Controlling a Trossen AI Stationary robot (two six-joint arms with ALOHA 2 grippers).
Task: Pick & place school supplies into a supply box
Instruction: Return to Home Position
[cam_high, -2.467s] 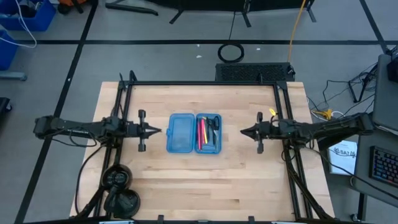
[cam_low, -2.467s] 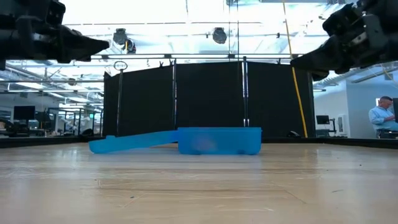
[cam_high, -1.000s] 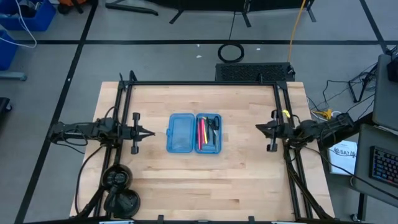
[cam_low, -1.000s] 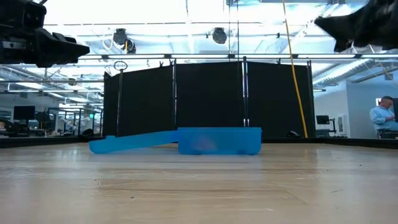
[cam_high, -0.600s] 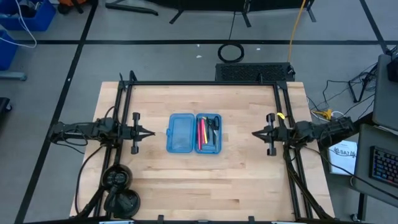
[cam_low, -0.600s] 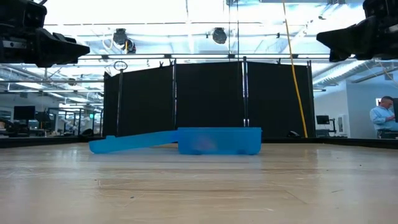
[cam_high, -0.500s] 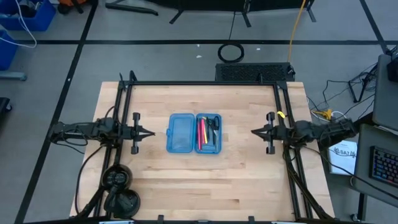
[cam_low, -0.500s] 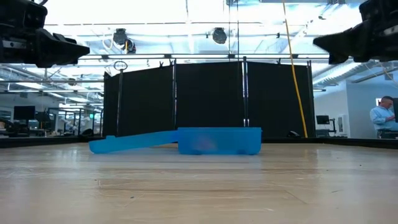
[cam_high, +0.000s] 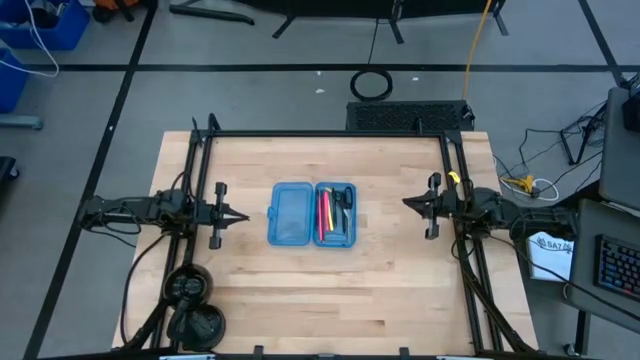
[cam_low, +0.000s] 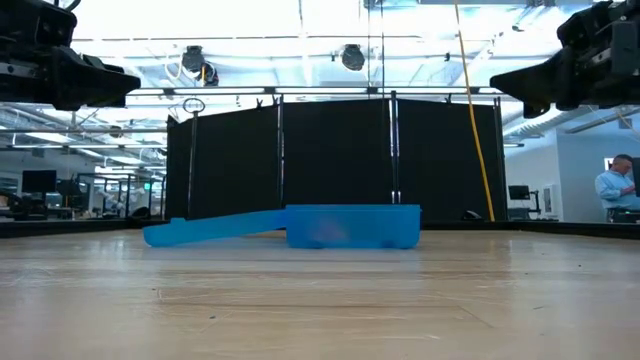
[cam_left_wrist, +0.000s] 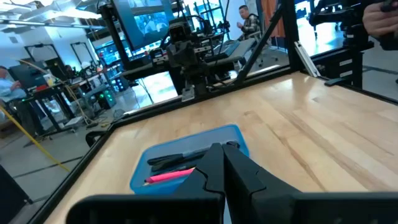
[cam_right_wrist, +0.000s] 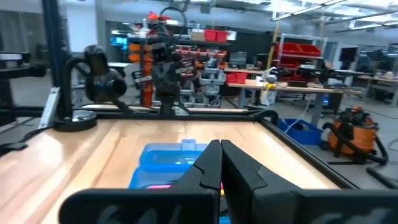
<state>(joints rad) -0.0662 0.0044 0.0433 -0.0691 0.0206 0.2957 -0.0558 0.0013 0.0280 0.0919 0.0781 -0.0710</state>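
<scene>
The blue supply box (cam_high: 311, 213) lies open at the table's middle, both halves flat on the wood. Its right half holds a pink pen (cam_high: 322, 212), dark pens and the black-handled scissors (cam_high: 343, 199); its left half is bare. The box also shows in the low view (cam_low: 350, 226), the left wrist view (cam_left_wrist: 186, 163) and the right wrist view (cam_right_wrist: 165, 158). My left gripper (cam_high: 246, 214) is shut and empty, above the table left of the box. My right gripper (cam_high: 405, 204) is shut and empty, above the table right of the box.
A black frame (cam_high: 320, 134) runs along the table's far edge and down both sides. A dark round stand (cam_high: 190, 300) sits at the near left corner. Bare wood lies between each gripper and the box. A person (cam_low: 612, 190) sits in the room behind.
My right gripper has moved toward the table's right, a little away from the box, and slightly toward the far edge. My left gripper has moved a little toward the table's left, away from the box, and the box has kept still.
</scene>
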